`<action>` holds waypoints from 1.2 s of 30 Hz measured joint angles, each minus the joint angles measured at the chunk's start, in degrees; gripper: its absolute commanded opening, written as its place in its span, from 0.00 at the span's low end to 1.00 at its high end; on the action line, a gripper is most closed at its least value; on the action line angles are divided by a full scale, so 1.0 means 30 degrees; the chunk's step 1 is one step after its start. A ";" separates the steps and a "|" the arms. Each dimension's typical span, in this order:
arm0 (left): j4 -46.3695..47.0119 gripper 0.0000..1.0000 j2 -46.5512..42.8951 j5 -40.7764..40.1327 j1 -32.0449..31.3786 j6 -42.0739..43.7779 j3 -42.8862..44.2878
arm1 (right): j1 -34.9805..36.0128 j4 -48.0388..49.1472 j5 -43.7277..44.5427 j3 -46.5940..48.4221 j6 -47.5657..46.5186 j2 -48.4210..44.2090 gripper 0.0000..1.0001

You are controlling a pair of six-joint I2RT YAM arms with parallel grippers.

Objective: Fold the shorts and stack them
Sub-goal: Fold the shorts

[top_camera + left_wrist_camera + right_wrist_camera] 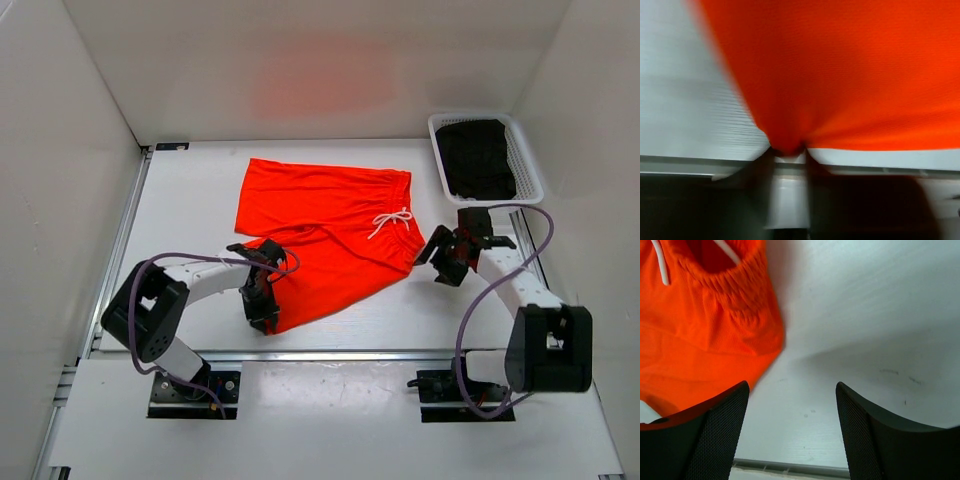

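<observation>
The bright orange-red shorts (325, 225) lie spread on the white table, waistband and white drawstring (390, 221) toward the right, legs toward the left. My left gripper (262, 308) is shut on the near leg's hem corner; in the left wrist view the orange fabric (840, 75) bunches into the pinch of the jaws. My right gripper (447, 262) is open and empty just right of the waistband; in the right wrist view the waistband corner (715, 305) lies to the left of the open fingers (715, 440).
A white basket (528, 165) at the back right holds a folded black garment (477, 157). White walls enclose the table on the left, back and right. The table's front rail runs along the near edge (340, 354).
</observation>
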 measured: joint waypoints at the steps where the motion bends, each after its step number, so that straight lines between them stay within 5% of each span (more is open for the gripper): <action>1: 0.0109 0.10 -0.0044 0.0124 0.0000 -0.0015 -0.0073 | 0.0007 0.0255 0.0015 0.0284 -0.0124 0.0576 0.74; 6: 0.0393 0.10 -0.0546 -0.0022 0.0211 -0.0015 -0.0255 | 0.0415 0.1457 0.0022 0.1858 -0.0729 0.3198 0.72; 10: 0.0044 0.10 -0.2455 -0.0656 0.0867 -0.0255 -0.0437 | 0.0692 0.2492 -0.0138 0.2783 -0.0940 0.5282 0.56; 13: -0.0306 0.10 -0.4167 -0.1107 0.1370 -0.0335 -0.0393 | 0.0998 0.3381 -0.0444 0.3067 -0.0750 0.6725 0.23; 14: -0.0481 0.10 -0.4495 -0.1246 0.1501 -0.0357 -0.0321 | 0.1129 0.3548 -0.0481 0.3155 -0.0699 0.7191 0.00; 22: -0.1938 0.10 -0.5064 -0.2098 0.2178 -0.0350 0.0291 | 0.1923 0.3031 0.1042 0.3075 0.0270 0.6637 0.00; 36: -0.3585 0.10 -0.5668 -0.2331 0.3912 0.0707 0.4218 | 0.1916 -0.2776 0.2994 -0.1676 0.2302 -0.3548 0.00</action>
